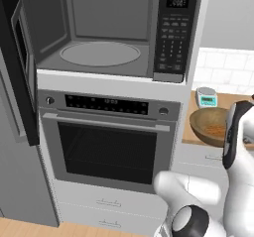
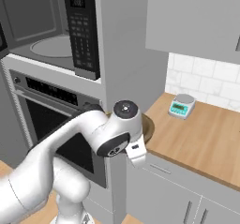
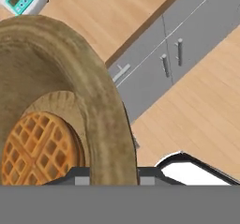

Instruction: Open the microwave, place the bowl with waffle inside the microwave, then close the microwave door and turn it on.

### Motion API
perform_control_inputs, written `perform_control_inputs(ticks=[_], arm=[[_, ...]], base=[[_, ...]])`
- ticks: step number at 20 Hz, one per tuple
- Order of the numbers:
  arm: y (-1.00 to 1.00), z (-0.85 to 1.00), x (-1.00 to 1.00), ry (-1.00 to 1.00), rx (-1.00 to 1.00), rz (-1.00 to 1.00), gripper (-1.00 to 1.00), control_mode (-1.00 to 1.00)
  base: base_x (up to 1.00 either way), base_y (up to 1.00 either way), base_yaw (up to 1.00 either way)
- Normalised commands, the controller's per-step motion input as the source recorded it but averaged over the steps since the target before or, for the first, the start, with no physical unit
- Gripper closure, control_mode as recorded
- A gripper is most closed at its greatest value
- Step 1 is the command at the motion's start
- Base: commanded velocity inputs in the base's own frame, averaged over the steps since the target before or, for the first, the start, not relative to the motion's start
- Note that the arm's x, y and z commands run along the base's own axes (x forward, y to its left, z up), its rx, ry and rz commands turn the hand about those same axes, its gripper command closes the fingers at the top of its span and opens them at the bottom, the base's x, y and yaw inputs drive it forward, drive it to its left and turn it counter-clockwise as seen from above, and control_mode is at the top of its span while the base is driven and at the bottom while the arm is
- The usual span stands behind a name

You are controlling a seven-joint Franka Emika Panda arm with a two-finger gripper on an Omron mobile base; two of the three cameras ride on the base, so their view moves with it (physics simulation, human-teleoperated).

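Bowl [image 3: 56, 92]: round, brown, wood-grained, thick rim, one golden grid waffle [image 3: 40, 148] flat on its bottom. Tool [image 3: 110, 174] pinches the bowl's rim, one finger on each side of the wall. Bowl sits off the table [image 2: 201, 134], at its left end beside the oven [image 1: 106, 142], tilted in the left base view. Microwave [image 1: 109, 30] above, door [image 1: 22, 67] swung wide to the left, grey cavity with the turntable [image 1: 99, 53] bare. Teal scale [image 2: 182, 105] on the table behind.
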Motion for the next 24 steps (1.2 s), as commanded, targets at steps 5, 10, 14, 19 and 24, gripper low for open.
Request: perform_control_inputs(ticks=[5, 10, 14, 19, 24], arm=[[0.33, 0.67, -0.89, 0.0, 0.0, -0.14, 1.0, -1.0], [0.6, 0.71, -0.63, -0.1, 0.0, -0.08, 1.0, -1.0], [0.8, 0.63, -0.38, -0.18, 0.0, -0.01, 1.0, -1.0], [0.91, 0.5, -0.11, -0.16, 0.0, 0.0, 1.0, -1.0], [0.99, 0.45, 0.0, -0.08, 0.0, 0.03, 1.0, -1.0]], base=[[0.0, 0.0, 0.0], [0.0, 0.0, 0.0], [0.0, 0.0, 0.0], [0.0, 0.0, 0.0], [0.0, 0.0, 0.0]])
